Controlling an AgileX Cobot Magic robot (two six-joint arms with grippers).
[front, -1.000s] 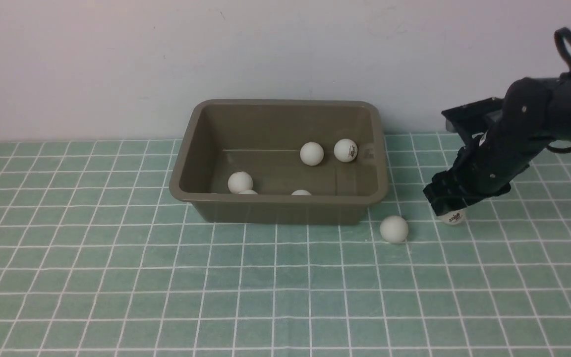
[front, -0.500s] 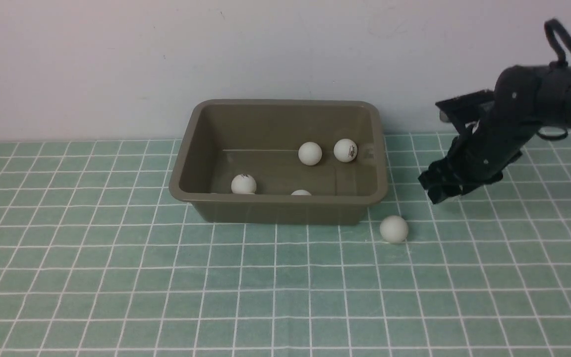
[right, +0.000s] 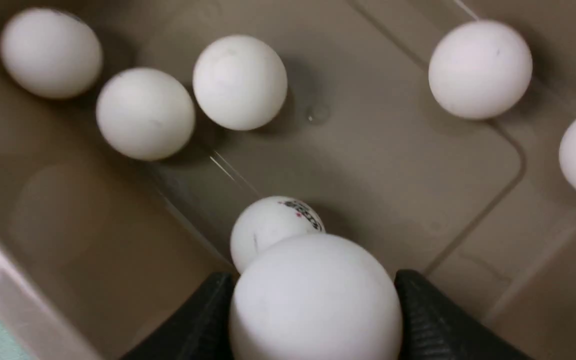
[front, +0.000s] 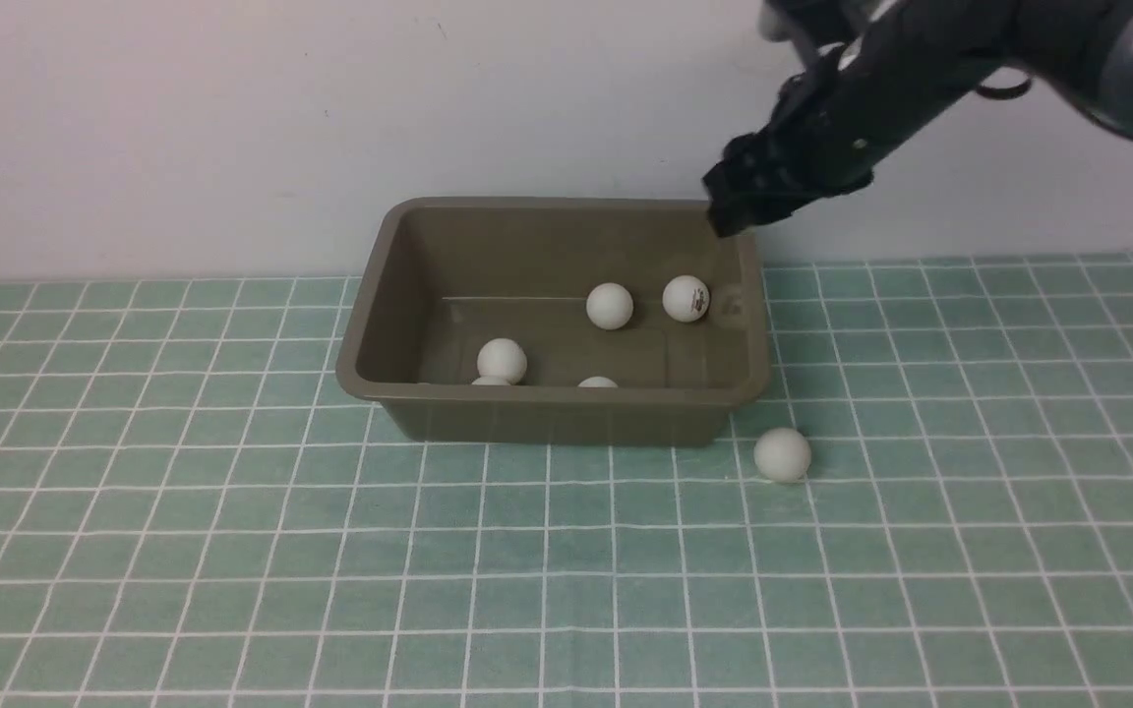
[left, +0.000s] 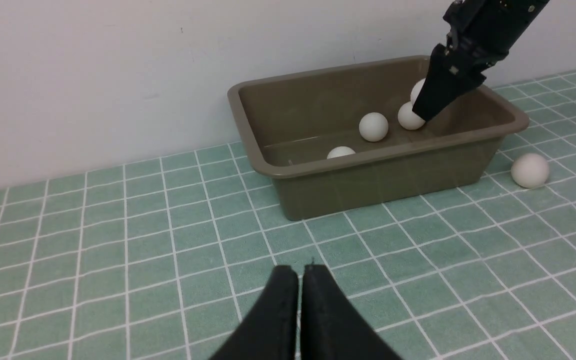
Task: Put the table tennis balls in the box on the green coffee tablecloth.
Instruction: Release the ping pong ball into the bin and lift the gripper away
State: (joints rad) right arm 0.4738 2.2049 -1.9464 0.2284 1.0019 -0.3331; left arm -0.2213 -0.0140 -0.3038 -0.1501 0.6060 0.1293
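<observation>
**Front view.** The box (front: 547, 396) sits on the cloth (front: 232, 551), its far rim close to the wall (front: 183, 128). Flat cloth runs wide to its left, right and front. Five balls (front: 610, 306) show inside. Two are toward the far right, one is at the near left, and two are half hidden behind the near rim. A loose ball (front: 782, 454) lies on the cloth just beside the box's near right corner, apart from it. The right arm (front: 871, 98) reaches in from the upper right. The right jaws hang at the far right corner of the rim, about level with it. What they grip cannot be seen from here.

**Left wrist view.** The left jaws are pressed together with nothing between them, high over bare cloth in front of the box and well apart from it. Across the box, the right jaws point down inside the rim line. The held ball (left: 417, 90) peeks out beside them, above the balls on the floor. The loose ball (left: 530, 170) rests past the box's end wall.

**Right wrist view.** The right jaws stand wide, their fingers (right: 430, 320) clamped on either side of the held ball (right: 315, 300). Below it is the box floor, with a logo ball (right: 270, 225) almost straight underneath. Three balls are grouped to one side and two lie apart to the other. Bare floor lies between the groups. One sloping wall and a strip of cloth show at the corner.
</observation>
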